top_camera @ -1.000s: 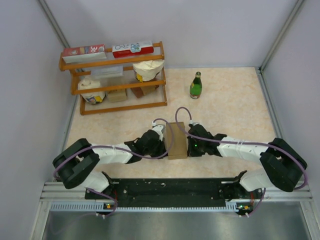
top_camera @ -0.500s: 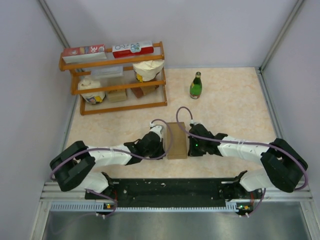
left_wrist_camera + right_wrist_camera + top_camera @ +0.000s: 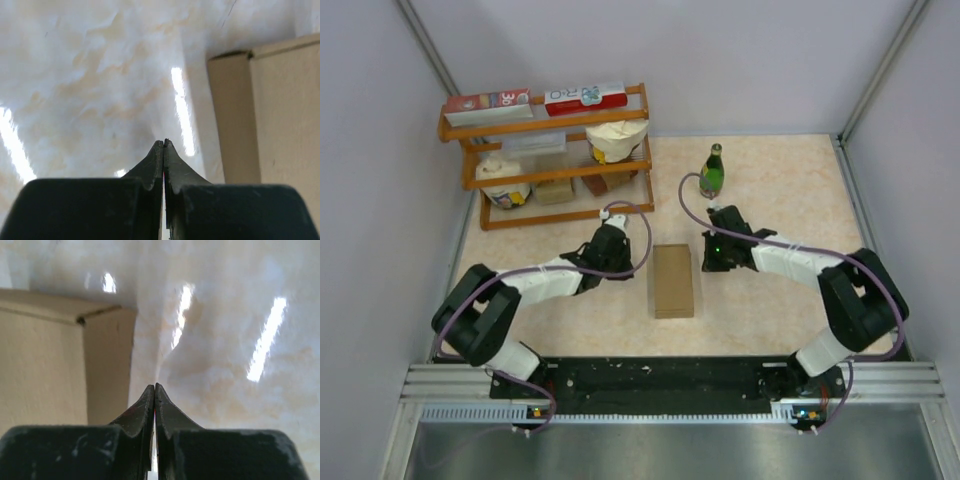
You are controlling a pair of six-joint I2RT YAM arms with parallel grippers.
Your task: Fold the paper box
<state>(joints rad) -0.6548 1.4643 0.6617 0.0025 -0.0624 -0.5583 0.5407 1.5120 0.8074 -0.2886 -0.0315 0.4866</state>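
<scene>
Surface centre: I count one folded paper box; two flanking it, left claw, right claw, both clenched, empty.

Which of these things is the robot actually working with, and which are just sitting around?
In use: paper box, left gripper, right gripper, both shut and off it.
Lying about: wooden shelf, green bottle.
</scene>
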